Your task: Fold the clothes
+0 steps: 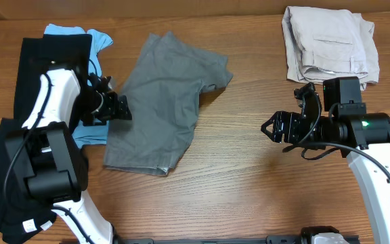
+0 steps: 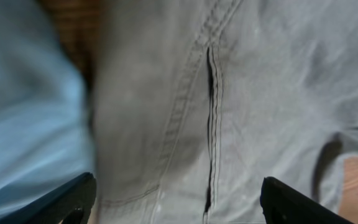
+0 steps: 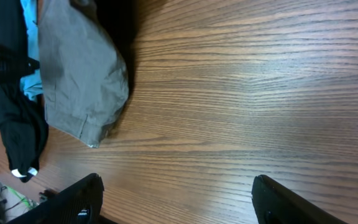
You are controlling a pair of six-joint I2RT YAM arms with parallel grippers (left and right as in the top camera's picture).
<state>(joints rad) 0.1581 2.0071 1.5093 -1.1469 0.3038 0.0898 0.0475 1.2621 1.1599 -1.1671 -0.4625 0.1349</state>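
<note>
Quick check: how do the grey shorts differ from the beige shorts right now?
The grey shorts are darker, the beige shorts paler. The grey shorts lie spread and rumpled mid-table; the beige shorts sit folded compactly at the far right corner. Both rest on the table.

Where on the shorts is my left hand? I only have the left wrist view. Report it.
Observer: Your left hand is open and hangs over the left edge of the grey shorts, about midway along that edge.
Operator: Give me the right hand's position.
Observer: The right hand is open over bare table, apart from the shorts and off to their right.
Operator: Tell me how the shorts lie.
Observer: They lie skewed and rumpled, with a flap sticking out at their upper right.
</note>
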